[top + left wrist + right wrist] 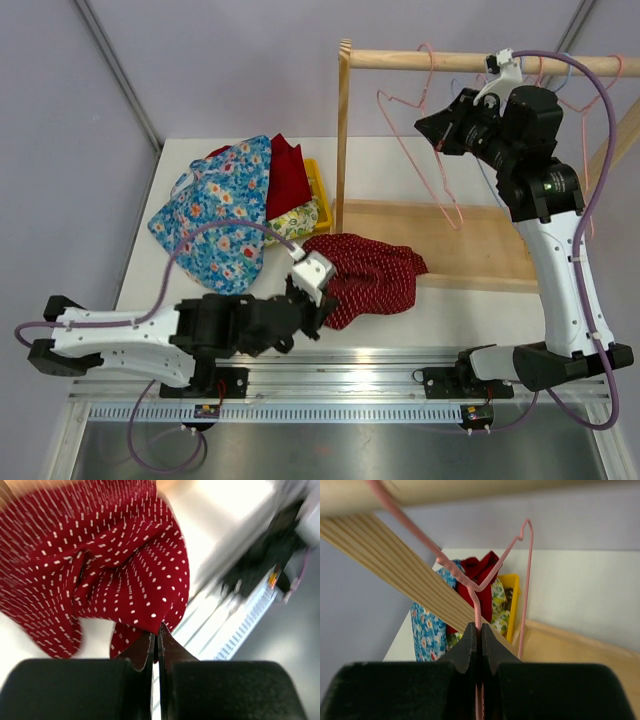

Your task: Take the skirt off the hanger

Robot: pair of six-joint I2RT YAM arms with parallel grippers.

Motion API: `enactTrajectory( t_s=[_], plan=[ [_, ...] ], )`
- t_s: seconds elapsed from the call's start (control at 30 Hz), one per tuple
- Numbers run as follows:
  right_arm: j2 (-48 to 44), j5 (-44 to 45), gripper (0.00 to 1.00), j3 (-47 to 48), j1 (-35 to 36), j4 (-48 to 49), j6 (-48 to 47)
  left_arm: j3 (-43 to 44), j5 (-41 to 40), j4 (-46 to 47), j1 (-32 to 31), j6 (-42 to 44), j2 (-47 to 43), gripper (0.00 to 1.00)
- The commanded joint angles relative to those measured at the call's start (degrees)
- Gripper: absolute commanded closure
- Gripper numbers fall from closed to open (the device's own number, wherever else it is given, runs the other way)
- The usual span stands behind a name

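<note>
The skirt (370,272), dark red with white dots, hangs from my left gripper above the white table in front of the wooden rack, off the hanger. My left gripper (312,298) is shut on its near hem; the left wrist view shows the skirt (100,555) spreading away from the pinched edge at my left gripper (156,636). The pink wire hanger (445,190) hangs bare from the rail (400,60). My right gripper (437,130) is shut on its wire just below the rail. In the right wrist view the hanger (525,580) rises out of my right gripper (480,628).
A pile of clothes lies at the back left: a blue floral garment (215,215), a red cloth (286,175) and a yellow bin (320,195). The rack's upright post (343,130) and base board (430,245) stand mid-table. More hangers (560,72) hang at the rail's right end.
</note>
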Motion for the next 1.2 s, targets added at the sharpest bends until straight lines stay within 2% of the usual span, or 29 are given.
enactTrajectory(
  t_s=[0.0,0.03,0.07,0.13,0.23,0.27,0.3,0.33,0.37,0.43,0.47,0.53,0.57,0.6,0.67,0.7,0.77,0.8,0.9,0.93,1.07,1.17],
  plan=[
    [-2.7,1.0,1.0,-5.1,0.0,2.9,0.1,14.1,-10.8,-9.1,5.2,15.7,-1.6,1.0],
    [-3.0,0.9,1.0,-6.0,-0.1,3.1,0.2,17.9,-10.3,-9.0,7.2,18.6,-1.5,1.0],
    [-3.7,1.0,1.0,-7.7,-0.1,3.2,0.5,19.9,-8.1,-8.7,12.1,21.3,-1.3,1.0],
    [-4.7,0.9,1.0,-9.2,-0.1,3.5,0.7,23.8,-5.1,-8.8,18.2,27.9,0.3,1.0],
    [-6.1,1.1,0.97,-11.1,0.0,3.4,0.7,31.4,1.3,-6.9,34.5,34.9,2.7,1.0],
    [-6.6,1.6,0.89,-11.6,0.0,3.2,0.6,35.5,4.4,-6.3,37.9,37.0,4.9,1.0],
    [-6.8,1.8,0.63,-11.9,0.0,3.1,0.6,38.4,5.9,-5.9,41.0,37.6,6.4,1.0],
    [-7.0,1.8,0.45,-12.2,0.0,3.0,0.3,41.2,7.6,-5.7,44.1,38.1,7.9,1.0],
    [-7.4,1.8,0.31,-12.4,0.0,2.7,0.1,44.0,11.4,-5.6,49.8,38.4,11.5,1.0],
    [-7.5,2.1,0.09,-12.5,0.0,1.8,-0.2,54.4,15.1,-6.0,55.5,38.6,16.0,1.0],
    [-7.9,2.7,0.06,-12.8,0.0,1.5,-0.4,63.4,18.1,-6.6,60.5,38.2,22.6,1.0],
    [-8.4,2.8,0.03,-13.3,-0.1,1.1,-0.5,73.8,20.5,-10.2,65.9,37.3,29.8,1.0],
    [-9.0,3.0,0.02,-14.1,-0.1,1.1,-0.6,78.4,23.4,-11.5,67.4,36.1,33.1,1.0],
    [-9.2,3.2,0.02,-14.4,0.0,1.0,-0.7,87.2,24.7,-13.2,68.5,35.4,38.9,1.0],
    [-10.3,3.6,0.01,-15.2,-0.1,0.6,-1.1,91.1,27.5,-13.3,70.8,34.0,41.9,1.0],
    [-10.7,3.7,0.01,-15.4,-0.1,0.2,-1.1,90.5,28.2,-10.8,71.4,33.7,42.0,1.0],
    [-11.8,4.0,0.01,-16.2,-0.1,-0.2,-1.4,81.3,29.1,-6.9,73.1,33.0,40.0,1.0],
    [-12.2,4.1,0.01,-16.5,0.0,-0.3,-1.3,73.6,29.7,-3.3,73.8,31.1,38.0,1.0],
    [-13.7,4.5,0.01,-17.1,-0.1,-0.6,-1.5,59.2,30.8,3.3,75.8,27.1,34.2,1.0],
    [-14.3,4.7,0.01,-17.1,-0.1,-0.7,-1.5,48.7,30.4,5.2,76.0,26.3,31.1,1.0],
    [-15.6,4.3,0.01,-16.0,0.0,-1.6,-1.5,30.3,25.8,13.7,76.8,21.8,27.9,1.0],
    [-16.7,3.3,0.0,-15.0,0.0,-2.3,-1.5,28.7,26.1,13.0,79.6,17.9,32.7,0.95]
  ],
)
